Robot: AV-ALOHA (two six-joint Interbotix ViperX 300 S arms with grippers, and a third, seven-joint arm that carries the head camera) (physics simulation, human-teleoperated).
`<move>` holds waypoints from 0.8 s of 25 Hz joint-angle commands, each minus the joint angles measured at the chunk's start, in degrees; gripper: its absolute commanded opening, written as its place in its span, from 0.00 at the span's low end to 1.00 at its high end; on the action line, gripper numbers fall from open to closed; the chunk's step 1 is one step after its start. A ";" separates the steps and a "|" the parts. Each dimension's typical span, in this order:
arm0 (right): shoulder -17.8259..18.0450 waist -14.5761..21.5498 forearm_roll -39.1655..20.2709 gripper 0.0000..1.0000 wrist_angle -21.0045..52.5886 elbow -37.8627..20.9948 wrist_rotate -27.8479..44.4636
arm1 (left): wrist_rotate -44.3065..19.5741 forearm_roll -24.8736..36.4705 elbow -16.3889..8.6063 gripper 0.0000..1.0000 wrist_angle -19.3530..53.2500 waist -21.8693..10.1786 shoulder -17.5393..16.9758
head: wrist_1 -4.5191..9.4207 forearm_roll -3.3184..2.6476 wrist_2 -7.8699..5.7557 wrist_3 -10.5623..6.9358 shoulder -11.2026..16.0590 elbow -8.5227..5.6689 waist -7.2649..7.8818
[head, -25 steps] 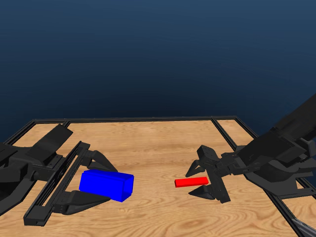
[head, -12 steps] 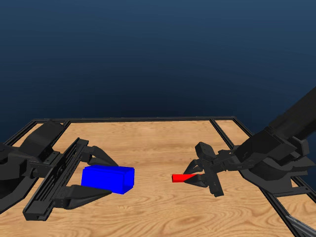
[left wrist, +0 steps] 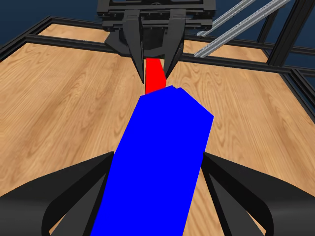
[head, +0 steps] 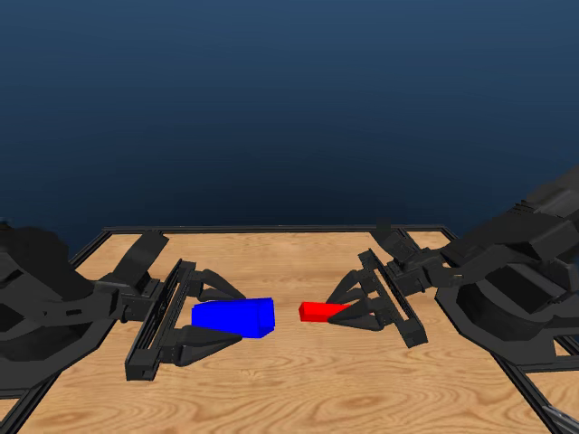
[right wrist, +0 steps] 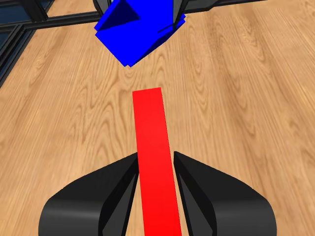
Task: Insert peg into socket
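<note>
Over the middle of the table, your left gripper (head: 220, 318) is clamped on the socket (head: 233, 316) and your right gripper (head: 348, 311) is pinching the peg (head: 317, 311), both lifted and end to end with a small gap. They're held facing each other so the peg can slide straight in, though the socket looks twisted in the right wrist view, so I'd square that up first

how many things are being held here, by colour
red: 1, the peg, held in the right gripper
blue: 1, the socket, held in the left gripper
total: 2
</note>
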 commanded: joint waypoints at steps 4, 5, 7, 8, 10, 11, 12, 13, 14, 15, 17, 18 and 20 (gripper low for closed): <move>-3.16 0.53 -16.17 0.00 19.22 -11.57 9.83 | 4.35 -4.27 -2.73 0.00 -6.84 -5.58 0.88 | 0.33 0.55 -0.35 0.41 -1.72 0.29 2.46; -2.38 0.20 -19.40 0.00 25.66 -13.71 12.27 | 3.96 -5.41 -1.93 0.00 -8.30 -4.33 1.22 | 0.42 0.65 -0.42 0.28 -1.73 0.36 2.87; -1.62 1.06 -26.38 0.00 35.15 -17.50 19.13 | 5.09 -5.14 -2.33 0.00 -7.41 -5.32 1.06 | 0.66 0.78 -0.69 -0.04 -1.64 0.45 3.59; -0.94 1.34 -29.75 0.00 39.00 -18.31 21.83 | 4.92 -6.41 -2.46 0.00 -10.90 -6.36 1.95 | 0.70 0.82 -0.76 -0.12 -1.60 0.48 3.77; -0.55 3.17 -36.91 0.00 41.41 -20.34 31.71 | 6.43 -8.94 -1.61 0.00 -10.93 -5.13 2.63 | 0.86 0.92 -0.97 -0.42 -1.45 0.55 4.33; -0.31 3.88 -40.38 0.00 45.53 -22.75 35.36 | 6.63 -8.03 -3.03 0.00 -11.04 -6.20 2.11 | 1.01 0.97 -1.04 -0.55 -1.40 0.58 4.59; 0.65 4.79 -43.26 0.00 47.11 -22.89 38.78 | 6.45 -8.75 -2.15 0.00 -11.68 -7.28 3.24 | 1.11 1.00 -1.07 -0.62 -1.38 0.60 4.71; 0.77 5.37 -45.22 0.00 48.62 -24.18 41.11 | 5.71 -6.98 -2.93 0.00 -10.35 -7.39 2.51 | 1.19 1.03 -1.13 -0.78 -1.34 0.63 4.90; 1.99 5.81 -49.09 0.00 51.15 -25.11 45.93 | 5.73 -8.29 -1.42 0.00 -8.33 -6.29 3.12 | 1.28 1.06 -1.21 -0.91 -1.32 0.66 5.07; 1.89 6.66 -49.85 0.00 52.84 -26.57 46.62 | 7.13 -8.97 -2.84 0.00 -11.81 -7.77 3.76 | 1.33 1.08 -1.24 -0.98 -1.31 0.68 5.18; 3.42 9.21 -53.10 0.00 55.77 -28.38 49.54 | 6.25 -8.61 -3.59 0.00 -12.70 -7.62 3.94 | 1.42 1.14 -1.31 -1.18 -1.29 0.74 5.48; 3.63 8.06 -54.28 0.00 56.88 -28.99 51.02 | 5.53 -8.91 -3.70 0.00 -12.09 -7.16 3.96 | 1.42 1.14 -1.39 -1.33 -1.28 0.75 5.55; 5.08 8.89 -56.25 0.00 58.80 -29.68 53.06 | 6.93 -9.64 -4.34 0.00 -12.96 -7.48 3.76 | 1.45 1.15 -1.48 -1.56 -1.28 0.75 5.70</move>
